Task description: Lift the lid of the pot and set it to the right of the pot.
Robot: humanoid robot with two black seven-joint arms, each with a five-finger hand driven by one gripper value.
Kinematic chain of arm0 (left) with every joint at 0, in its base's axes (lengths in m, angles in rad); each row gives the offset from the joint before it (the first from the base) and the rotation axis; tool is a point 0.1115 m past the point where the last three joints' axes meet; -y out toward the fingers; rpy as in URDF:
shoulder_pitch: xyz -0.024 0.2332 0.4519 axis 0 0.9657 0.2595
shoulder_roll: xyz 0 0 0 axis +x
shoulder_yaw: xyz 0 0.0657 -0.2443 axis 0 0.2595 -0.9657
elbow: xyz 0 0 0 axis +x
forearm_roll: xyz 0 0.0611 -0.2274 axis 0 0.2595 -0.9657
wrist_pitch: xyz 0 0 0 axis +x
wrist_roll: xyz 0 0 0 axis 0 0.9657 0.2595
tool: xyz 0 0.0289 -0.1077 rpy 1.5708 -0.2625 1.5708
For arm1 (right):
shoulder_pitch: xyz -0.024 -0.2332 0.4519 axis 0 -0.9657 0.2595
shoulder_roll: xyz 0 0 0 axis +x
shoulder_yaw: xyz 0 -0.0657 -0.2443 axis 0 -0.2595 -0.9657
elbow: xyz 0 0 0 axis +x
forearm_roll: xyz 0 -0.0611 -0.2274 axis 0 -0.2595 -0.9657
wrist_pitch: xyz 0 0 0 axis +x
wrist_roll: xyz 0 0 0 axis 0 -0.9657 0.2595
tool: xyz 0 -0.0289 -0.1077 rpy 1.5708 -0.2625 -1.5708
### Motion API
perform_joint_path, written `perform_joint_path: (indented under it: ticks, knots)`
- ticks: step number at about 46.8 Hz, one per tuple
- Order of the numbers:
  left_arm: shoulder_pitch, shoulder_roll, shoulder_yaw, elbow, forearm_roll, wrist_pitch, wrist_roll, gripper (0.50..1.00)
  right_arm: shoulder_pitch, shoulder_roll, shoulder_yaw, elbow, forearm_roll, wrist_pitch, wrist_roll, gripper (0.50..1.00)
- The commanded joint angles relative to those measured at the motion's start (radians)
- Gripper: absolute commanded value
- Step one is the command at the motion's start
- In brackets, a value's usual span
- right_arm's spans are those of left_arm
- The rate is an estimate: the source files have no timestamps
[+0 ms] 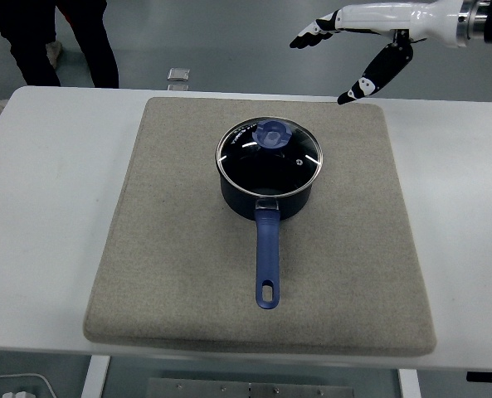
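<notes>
A single head view looks forward and down from high on the robot's side, far enough back to take in nearly the whole white table (46,207), its near edge along the picture's bottom. The grey floor (229,41) beyond fills the top strip. The right hand (358,46) enters from the upper right corner.

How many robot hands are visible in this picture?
1. The right robot hand is at the top right, fingers spread, above the mat's far right corner. The left one is out of view.
</notes>
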Motion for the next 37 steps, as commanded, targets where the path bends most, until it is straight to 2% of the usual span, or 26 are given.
perform_joint_path:
  ticks: [1,6,37]
  knots:
    - [0.0,0.0,0.0,0.0,0.0,0.0,0.001,1.0,-0.005,0.011,0.0,0.004,-0.026,-0.021,0.011,0.905]
    - [0.0,0.0,0.0,0.0,0.0,0.0,-0.001,1.0,-0.008,0.014,0.0,0.006,-0.033,-0.035,0.024,0.905]
    - [0.0,0.0,0.0,0.0,0.0,0.0,-0.001,1.0,-0.085,0.045,0.013,0.015,-0.025,-0.049,0.015,0.915]
